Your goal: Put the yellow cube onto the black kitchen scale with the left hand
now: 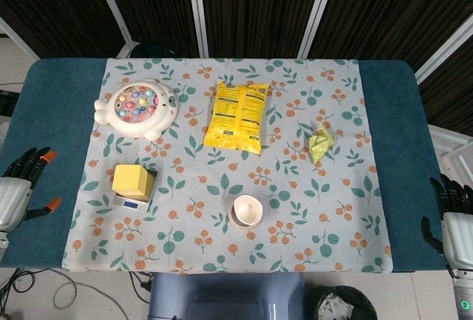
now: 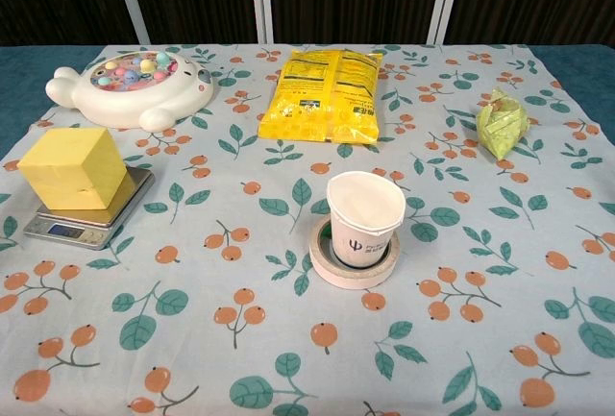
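On the black kitchen scale (image 2: 85,216), yellow cube (image 2: 72,167), head view alone shows left hand (image 1: 16,193) and right hand (image 1: 451,216), fingers spread, empty

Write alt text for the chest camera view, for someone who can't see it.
A yellow cube sits on a black kitchen scale at the left of a floral tablecloth. Nearby are a white toy, a yellow snack bag, and a paper cup inside a tape roll.
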`<state>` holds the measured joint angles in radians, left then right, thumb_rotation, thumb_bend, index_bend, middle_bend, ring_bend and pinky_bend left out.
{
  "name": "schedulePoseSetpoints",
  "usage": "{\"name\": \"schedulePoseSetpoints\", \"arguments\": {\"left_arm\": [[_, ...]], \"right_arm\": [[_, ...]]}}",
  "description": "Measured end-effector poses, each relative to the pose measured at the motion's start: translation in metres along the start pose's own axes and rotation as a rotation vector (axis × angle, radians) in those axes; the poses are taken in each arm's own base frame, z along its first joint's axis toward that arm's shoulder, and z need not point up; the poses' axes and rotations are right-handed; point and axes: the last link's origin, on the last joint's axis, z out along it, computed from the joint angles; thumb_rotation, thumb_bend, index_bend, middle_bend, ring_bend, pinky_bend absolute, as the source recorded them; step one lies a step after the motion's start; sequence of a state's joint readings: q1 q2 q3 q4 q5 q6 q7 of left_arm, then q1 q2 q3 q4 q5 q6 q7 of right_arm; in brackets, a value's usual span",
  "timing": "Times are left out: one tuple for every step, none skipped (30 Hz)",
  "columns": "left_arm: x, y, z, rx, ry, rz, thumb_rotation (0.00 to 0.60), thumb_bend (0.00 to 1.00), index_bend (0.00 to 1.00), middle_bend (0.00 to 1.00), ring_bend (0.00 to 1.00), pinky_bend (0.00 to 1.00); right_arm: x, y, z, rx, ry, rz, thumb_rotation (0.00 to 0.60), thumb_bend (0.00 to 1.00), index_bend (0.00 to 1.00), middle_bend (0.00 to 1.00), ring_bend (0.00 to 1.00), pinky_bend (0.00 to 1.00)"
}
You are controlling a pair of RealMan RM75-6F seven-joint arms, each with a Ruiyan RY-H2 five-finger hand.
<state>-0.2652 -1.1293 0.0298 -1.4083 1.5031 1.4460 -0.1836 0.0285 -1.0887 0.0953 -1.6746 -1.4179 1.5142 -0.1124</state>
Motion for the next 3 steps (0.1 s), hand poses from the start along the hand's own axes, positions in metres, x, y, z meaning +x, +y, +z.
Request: {"name": "schedulePoseSetpoints", "arguments": {"left_arm": [[-0.0014, -0.0020, -0.0015, 0.002, 0.002, -0.010, 0.600, 0.19, 0.10, 0.05, 0.00, 0.15], [-0.0023, -0.0032, -0.0024, 0.003, 0.004, -0.018, 0.600, 0.19, 0.10, 0.05, 0.00, 0.15], [-0.0032, -0.0045, -0.0033, 0.003, 0.008, -0.028, 0.600, 0.19, 0.10, 0.05, 0.00, 0.15]], "right_arm": [[-0.0001, 0.0000, 0.0000, 0.001, 0.000, 0.000, 0.600, 0.56, 0.00, 0.03, 0.00, 0.01], [-0.0003, -0.0001, 0.0000, 0.002, 0.000, -0.001, 0.600, 0.56, 0.00, 0.03, 0.00, 0.01], [-0.0004, -0.0002, 0.0000, 0.003, -0.001, -0.001, 0.600, 0.56, 0.00, 0.03, 0.00, 0.01]]}}
